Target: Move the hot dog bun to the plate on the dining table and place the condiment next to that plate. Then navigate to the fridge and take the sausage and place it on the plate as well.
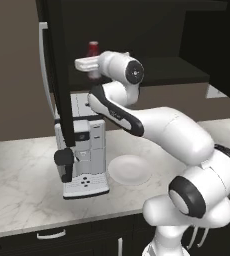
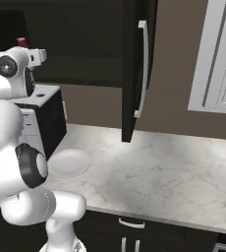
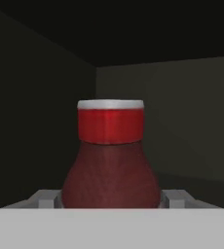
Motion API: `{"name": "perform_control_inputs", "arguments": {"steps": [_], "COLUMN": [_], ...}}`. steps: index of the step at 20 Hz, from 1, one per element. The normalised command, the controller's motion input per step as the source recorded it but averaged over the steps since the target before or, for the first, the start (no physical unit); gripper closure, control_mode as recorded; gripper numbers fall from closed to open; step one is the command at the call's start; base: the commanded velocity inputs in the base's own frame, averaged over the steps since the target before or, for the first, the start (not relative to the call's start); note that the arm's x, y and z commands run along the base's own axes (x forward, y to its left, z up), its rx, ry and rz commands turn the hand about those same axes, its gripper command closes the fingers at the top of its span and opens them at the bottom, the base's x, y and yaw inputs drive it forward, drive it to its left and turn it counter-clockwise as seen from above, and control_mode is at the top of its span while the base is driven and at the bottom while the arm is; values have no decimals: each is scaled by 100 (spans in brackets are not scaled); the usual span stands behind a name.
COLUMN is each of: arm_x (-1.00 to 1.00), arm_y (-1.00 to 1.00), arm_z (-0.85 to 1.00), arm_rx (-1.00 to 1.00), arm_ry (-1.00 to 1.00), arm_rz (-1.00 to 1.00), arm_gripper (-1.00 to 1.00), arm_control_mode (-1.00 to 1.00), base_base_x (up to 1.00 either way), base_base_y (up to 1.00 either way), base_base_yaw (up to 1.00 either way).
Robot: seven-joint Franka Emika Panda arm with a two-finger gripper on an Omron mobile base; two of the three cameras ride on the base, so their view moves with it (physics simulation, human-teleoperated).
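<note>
your gripper (image 3: 110, 199) is up inside the dark open cabinet (image 1: 152, 35) above the marble counter (image 1: 22, 170), one finger tip (image 3: 45, 199) at each side of the condiment (image 3: 110, 160), by the bottle's belly. risks as i see them: the body is rounded where the tips sit, so it could squirm out or tip when you lift. the open cabinet door (image 1: 57, 70) hangs just beside the arm, and the coffee machine (image 1: 84, 145) and the white plate (image 1: 129, 170) sit below, so a wide swing out could clip something. no brand or writing readable, just a pale ring on the red cap
</note>
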Motion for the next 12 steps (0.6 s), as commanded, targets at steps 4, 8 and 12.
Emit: {"name": "perform_control_inputs", "arguments": {"steps": [4,8,12], "arm_x": [-89,-99,-83], "arm_y": [-19,-19,-23], "arm_z": [0,0,15], "arm_rx": [0,0,5], "arm_ry": [-12,-7,0], "arm_rz": [0,0,0], "arm_gripper": [100,100,100], "arm_control_mode": [-100,-100,-100], "base_base_x": [0,0,0], "base_base_y": [0,0,0], "base_base_yaw": [0,0,0]}}
